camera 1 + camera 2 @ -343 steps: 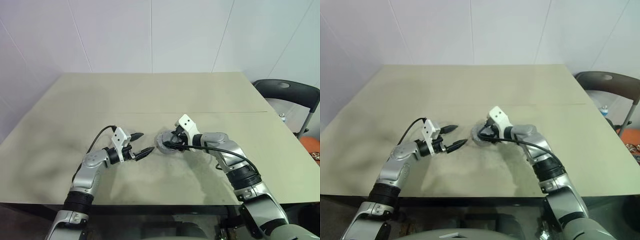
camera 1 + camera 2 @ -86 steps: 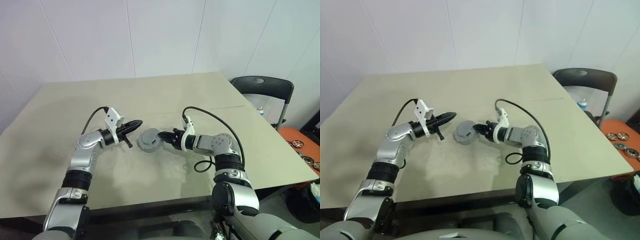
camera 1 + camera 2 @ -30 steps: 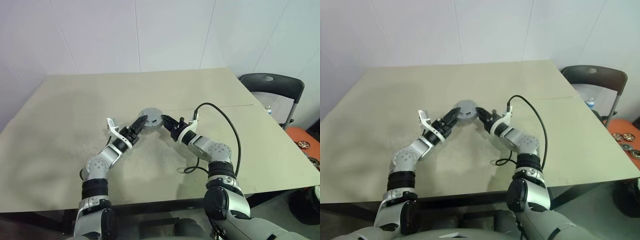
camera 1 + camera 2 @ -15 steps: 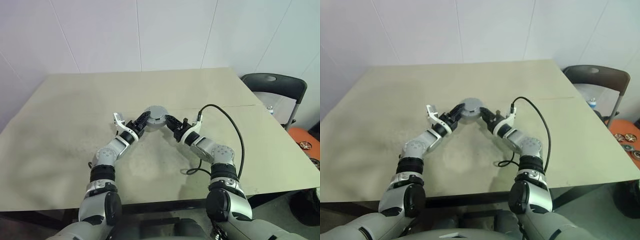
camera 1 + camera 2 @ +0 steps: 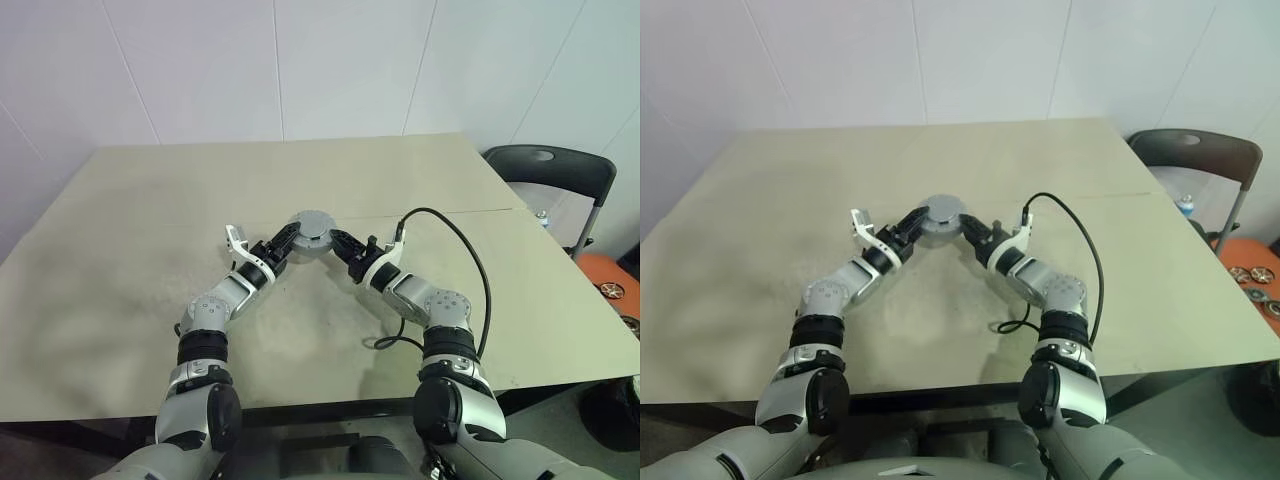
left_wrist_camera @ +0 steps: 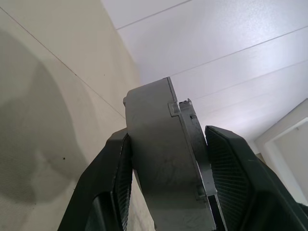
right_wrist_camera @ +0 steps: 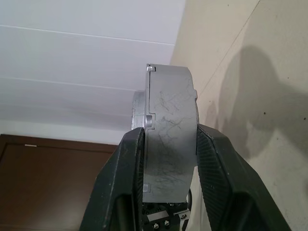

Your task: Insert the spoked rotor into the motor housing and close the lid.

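A round grey motor housing [image 5: 313, 228] hangs above the middle of the beige table [image 5: 130, 260], gripped from both sides. My left gripper [image 5: 291, 238] is shut on its left edge and my right gripper [image 5: 334, 240] on its right edge. In the left wrist view the housing [image 6: 159, 159] stands edge-on between the black fingers [image 6: 114, 187], with a thinner grey lid [image 6: 193, 144] lying flat against one face. In the right wrist view the same scratched grey body [image 7: 171, 139] is pinched between that gripper's pads [image 7: 214, 168]. The spoked rotor is hidden.
A black cable [image 5: 470, 270] loops from my right wrist down onto the table. A dark chair [image 5: 555, 175] stands past the table's right edge, with orange items [image 5: 612, 290] on the floor beside it. A white panelled wall rises behind the table.
My left gripper's jaws have closed onto the housing since a second ago. Over the last half second neither arm nor the housing has moved.
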Tool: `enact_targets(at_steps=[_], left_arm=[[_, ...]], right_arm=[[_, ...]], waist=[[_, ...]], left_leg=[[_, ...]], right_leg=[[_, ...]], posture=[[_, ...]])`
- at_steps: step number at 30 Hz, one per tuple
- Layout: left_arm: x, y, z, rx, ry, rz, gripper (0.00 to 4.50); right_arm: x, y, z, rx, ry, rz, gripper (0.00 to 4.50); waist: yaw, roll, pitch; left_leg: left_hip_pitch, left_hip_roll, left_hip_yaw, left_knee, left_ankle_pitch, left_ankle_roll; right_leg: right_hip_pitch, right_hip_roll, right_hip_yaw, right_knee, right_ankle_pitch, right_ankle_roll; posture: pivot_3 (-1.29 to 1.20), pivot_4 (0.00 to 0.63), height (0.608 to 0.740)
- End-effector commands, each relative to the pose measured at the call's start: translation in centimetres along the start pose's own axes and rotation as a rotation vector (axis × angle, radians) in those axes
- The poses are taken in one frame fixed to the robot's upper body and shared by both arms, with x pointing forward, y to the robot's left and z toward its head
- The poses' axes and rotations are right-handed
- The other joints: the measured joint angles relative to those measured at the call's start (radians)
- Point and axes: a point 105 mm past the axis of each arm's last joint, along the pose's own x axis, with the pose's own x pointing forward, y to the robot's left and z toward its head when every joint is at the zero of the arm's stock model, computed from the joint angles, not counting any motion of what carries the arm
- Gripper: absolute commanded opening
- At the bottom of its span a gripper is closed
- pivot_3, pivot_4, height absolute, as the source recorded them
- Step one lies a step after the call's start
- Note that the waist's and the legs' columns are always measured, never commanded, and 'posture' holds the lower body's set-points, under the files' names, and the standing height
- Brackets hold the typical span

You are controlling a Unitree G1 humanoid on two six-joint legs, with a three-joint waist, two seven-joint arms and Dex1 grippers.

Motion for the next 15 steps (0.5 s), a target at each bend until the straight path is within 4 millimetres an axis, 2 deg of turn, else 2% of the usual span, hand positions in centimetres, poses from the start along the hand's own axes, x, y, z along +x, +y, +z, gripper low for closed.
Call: enact_targets(at_steps=[1,11,13,15], left_arm=[[1.16,-1.45,-2.71,0.001,0.107,-0.069,2.03],[1.17,-1.16,-2.21,0.005,0.065,-0.060,2.03],[1.17,-1.18,-2.07,0.003,0.056,-0.063,2.03],[1.16,-1.23,-1.84,0.001,0.041,-0.067,2.03]], right_arm=[[1.57,2.64,-1.09,-0.060,0.063,0.068,1.25],[1.54,2.71,-1.31,-0.085,0.081,0.062,1.25],[1.49,2.86,-1.41,-0.087,0.086,0.070,1.95],[1.52,2.72,-1.29,-0.089,0.077,0.059,2.47]], waist=[[0.000,0.000,0.000],[0.000,0.000,0.000],[0.000,0.000,0.000],[0.000,0.000,0.000]], left_leg=[[0.000,0.000,0.000,0.000,0.000,0.000],[0.000,0.000,0.000,0.000,0.000,0.000],[0.000,0.000,0.000,0.000,0.000,0.000],[0.000,0.000,0.000,0.000,0.000,0.000]], right_leg=[[0.000,0.000,0.000,0.000,0.000,0.000],[0.000,0.000,0.000,0.000,0.000,0.000],[0.000,0.000,0.000,0.000,0.000,0.000],[0.000,0.000,0.000,0.001,0.000,0.000]], posture=[[0.00,0.000,0.740],[0.00,0.000,0.740],[0.00,0.000,0.740],[0.00,0.000,0.740]])
